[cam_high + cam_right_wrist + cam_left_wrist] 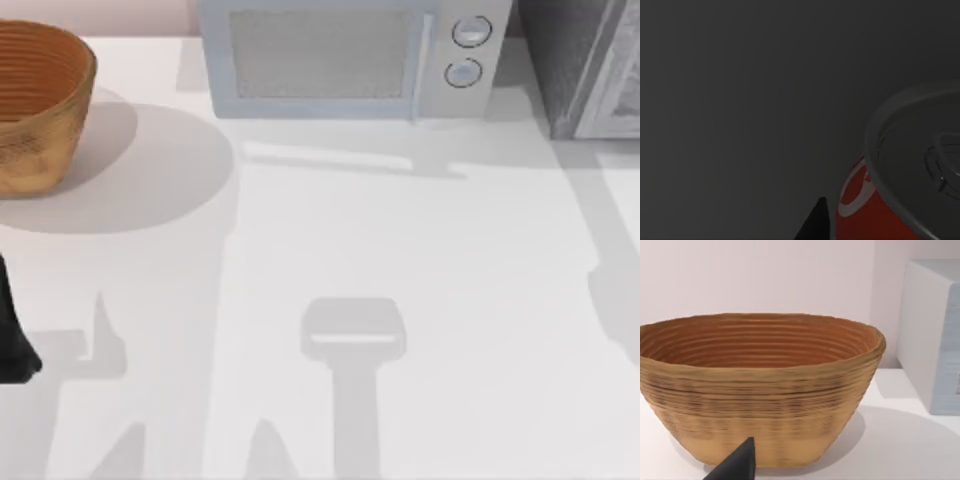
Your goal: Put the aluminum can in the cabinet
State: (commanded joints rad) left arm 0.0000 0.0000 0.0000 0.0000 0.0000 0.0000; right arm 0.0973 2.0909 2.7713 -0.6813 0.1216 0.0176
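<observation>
A: Where the right wrist view looks into dim grey surroundings, what can be read?
B: The aluminum can [865,210] shows a silver rimmed top and a red label with white curved marks; no whole word is legible. One dark fingertip [815,222] of the right claw sits just beside it (whether it clamps the can I cannot tell).

A: And the tabletop [400,250]?
B: Its middle lies broad and open. Along the far edge stand the basket [40,100] at left, the microwave [345,55] with two round knobs, and the cabinet [585,65] at the right corner. The left arm [12,330] sits at the left edge, facing the basket; its claw's state cannot be told.
</observation>
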